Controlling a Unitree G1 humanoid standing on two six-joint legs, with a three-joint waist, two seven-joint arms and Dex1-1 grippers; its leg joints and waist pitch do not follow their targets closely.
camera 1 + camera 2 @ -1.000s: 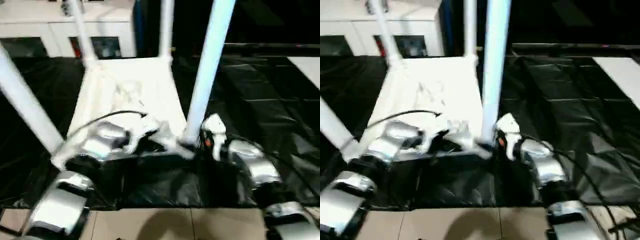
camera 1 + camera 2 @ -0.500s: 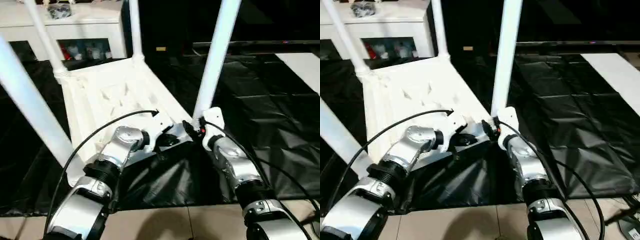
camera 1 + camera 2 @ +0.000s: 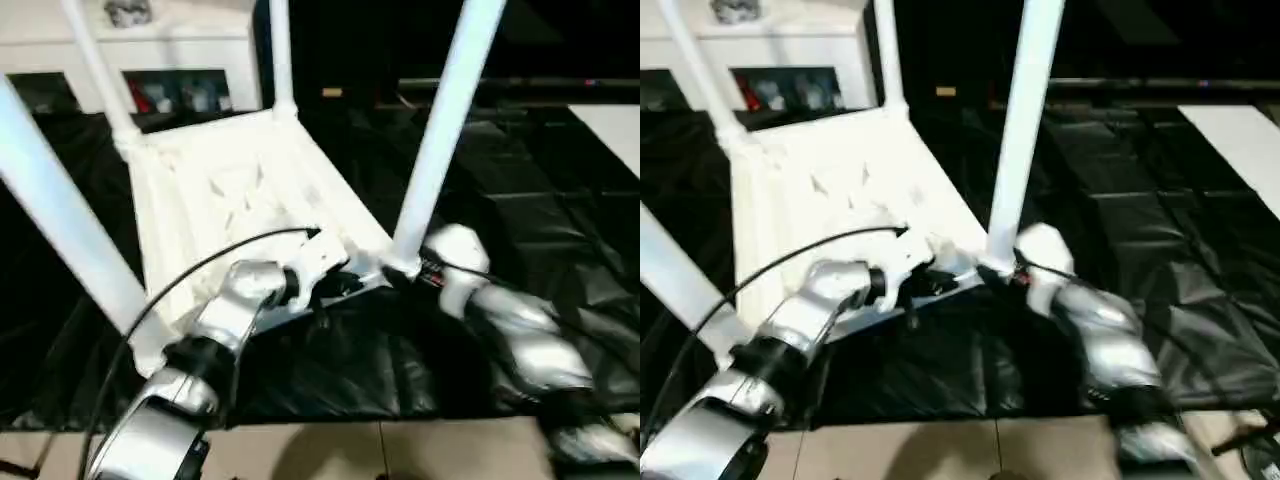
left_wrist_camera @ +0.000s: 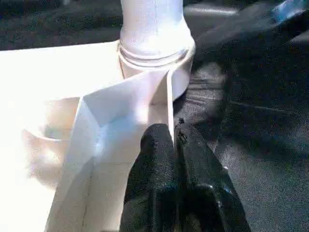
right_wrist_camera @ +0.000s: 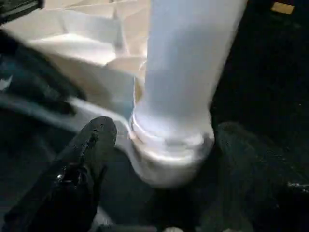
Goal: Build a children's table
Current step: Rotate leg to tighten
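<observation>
The white tabletop (image 3: pixel 240 200) lies upside down on black sheeting (image 3: pixel 520 200) in the middle of the head views, ribbed underside up, with four white legs (image 3: pixel 445 120) standing up from its corner sockets.

The left claw (image 4: pixel 175 140) sits at the tabletop's near edge, lower centre of the frame. In the left wrist view its two black fingers (image 4: pixel 154 159) are pressed together on the thin upright rim of the tabletop, pinching it just beside the near right corner socket.

The right claw (image 5: pixel 159 154) is at that same corner, at the foot of the near right leg (image 3: pixel 1025 130). In the right wrist view its fingers (image 5: pixel 91 145) are spread wide, one on each side of the socket collar; whether they touch the collar cannot be told.

A white cabinet (image 3: pixel 150 50) with glass doors stands in the upper left of the frame.
</observation>
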